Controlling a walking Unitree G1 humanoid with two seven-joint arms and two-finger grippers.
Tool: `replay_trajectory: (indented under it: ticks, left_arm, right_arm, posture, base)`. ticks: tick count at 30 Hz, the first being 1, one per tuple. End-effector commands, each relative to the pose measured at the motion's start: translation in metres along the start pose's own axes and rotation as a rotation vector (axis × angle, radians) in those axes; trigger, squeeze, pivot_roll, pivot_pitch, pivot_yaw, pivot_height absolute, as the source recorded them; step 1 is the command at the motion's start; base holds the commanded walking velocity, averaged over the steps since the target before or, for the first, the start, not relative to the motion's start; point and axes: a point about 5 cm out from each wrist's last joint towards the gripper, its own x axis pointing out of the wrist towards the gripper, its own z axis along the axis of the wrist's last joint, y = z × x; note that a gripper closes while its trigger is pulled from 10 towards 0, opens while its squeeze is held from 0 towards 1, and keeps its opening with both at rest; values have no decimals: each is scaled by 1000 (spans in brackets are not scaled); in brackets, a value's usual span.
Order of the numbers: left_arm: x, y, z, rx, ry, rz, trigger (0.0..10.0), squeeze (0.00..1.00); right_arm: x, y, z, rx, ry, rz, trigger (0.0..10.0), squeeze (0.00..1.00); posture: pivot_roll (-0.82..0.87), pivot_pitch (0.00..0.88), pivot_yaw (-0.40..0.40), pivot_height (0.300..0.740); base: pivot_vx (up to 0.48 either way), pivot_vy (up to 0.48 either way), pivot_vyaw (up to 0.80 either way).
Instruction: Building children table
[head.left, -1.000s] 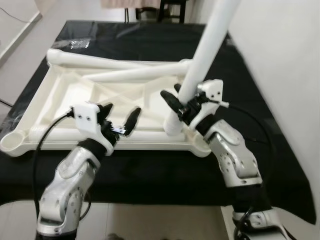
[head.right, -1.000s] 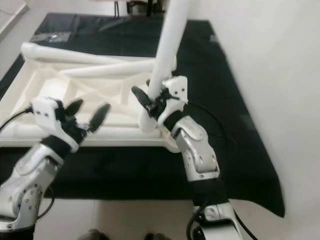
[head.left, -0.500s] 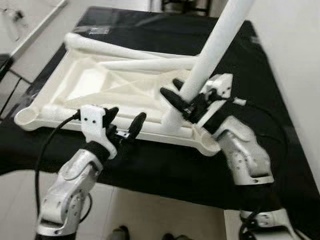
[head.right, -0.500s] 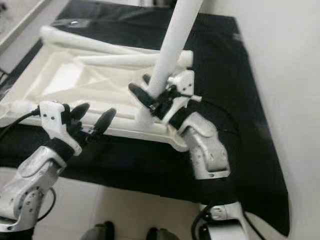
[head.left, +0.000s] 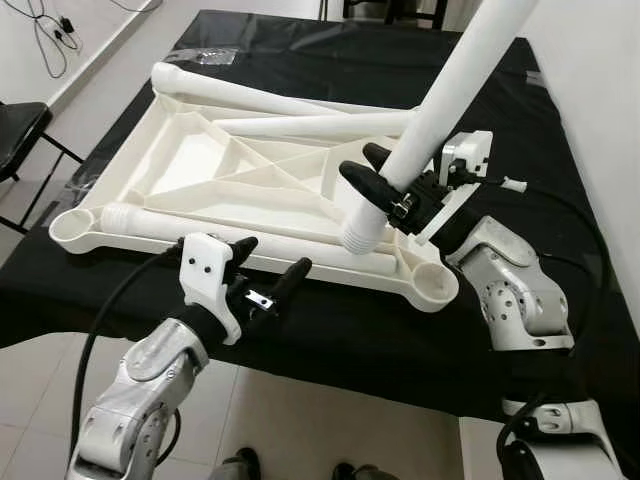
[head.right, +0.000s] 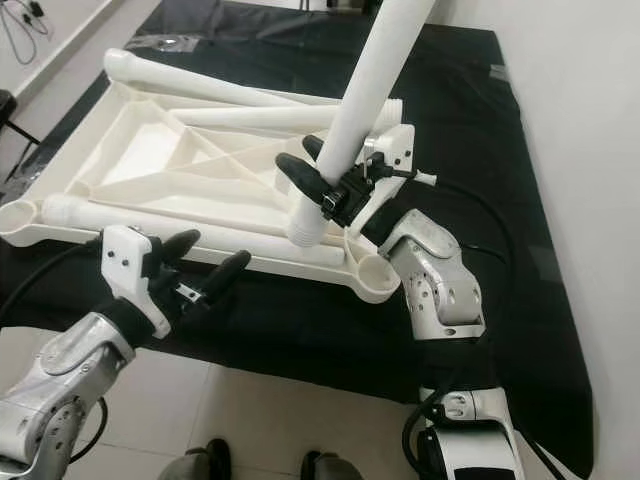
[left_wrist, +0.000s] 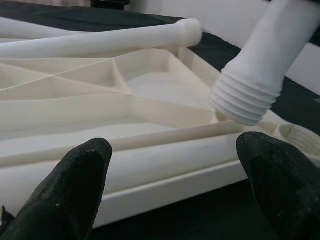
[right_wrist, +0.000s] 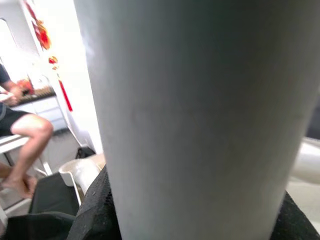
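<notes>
Right gripper (head.left: 385, 180) clamps a ribbed-ended white leg (head.left: 440, 100) above the tabletop frame's (head.left: 150, 180) near-right corner socket; left gripper (head.left: 268, 268) gapes empty at the near edge.

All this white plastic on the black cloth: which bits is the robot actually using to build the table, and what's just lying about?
In use:
- table leg, held by the right gripper
- upturned tabletop
- corner socket
- three loose legs

Lying about:
- clear plastic bag
- black chair
- wall cables
</notes>
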Motion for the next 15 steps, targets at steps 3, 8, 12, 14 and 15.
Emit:
replay_trajectory:
  ticks: [3,8,12,14,15]
  left_arm:
    - [0,-5,-3,-30,13,-22,10000,0]
    - [0,-5,-5,-17,27,-24,10000,0]
    - [0,-5,-6,-10,34,-18,10000,0]
    - [0,-5,-6,-7,35,-16,10000,0]
    - [0,-4,-6,-5,35,-15,10000,0]
  right_arm:
    - [-6,0,3,0,-10,7,10000,0]
    - [-8,1,-4,2,49,14,10000,0]
    - [-9,3,-3,-7,43,38,10000,0]
    - [-10,5,-3,-9,43,51,10000,0]
    - [-10,5,-3,-11,43,57,10000,0]
  posture:
    - [22,273,-75,740]
    - [24,272,-71,740]
    - [26,272,-67,740]
    - [26,270,-65,740]
    - [26,270,-65,740]
  base:
    - [0,0,0]
    - [0,0,-160]
    - [0,0,-800]
    - [0,0,-800]
    - [0,0,-800]
